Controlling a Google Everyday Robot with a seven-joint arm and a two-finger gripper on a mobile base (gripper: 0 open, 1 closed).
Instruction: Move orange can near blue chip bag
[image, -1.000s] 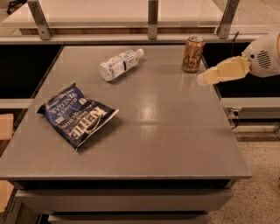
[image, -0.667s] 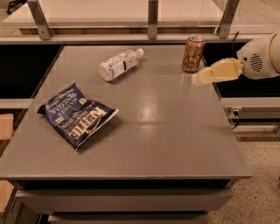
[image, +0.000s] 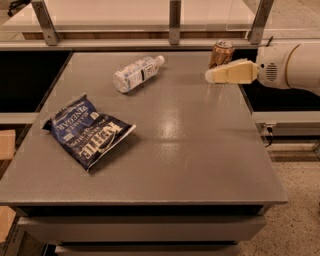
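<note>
The orange can (image: 220, 53) stands upright near the table's far right edge, its lower part hidden behind my gripper. The blue chip bag (image: 87, 130) lies flat on the left side of the grey table (image: 190, 150), far from the can. My gripper (image: 212, 75) reaches in from the right with pale cream fingers (image: 230, 72) pointing left, just in front of the can and overlapping it in view. Nothing shows held in it.
A clear plastic bottle (image: 136, 73) with a white label lies on its side at the table's far middle. A metal rail with posts (image: 174, 22) runs along the back. The white arm (image: 292, 65) enters from the right edge.
My gripper has moved level toward the can, from the right of it to directly in front of its lower part. The can, bottle and bag have not moved.
</note>
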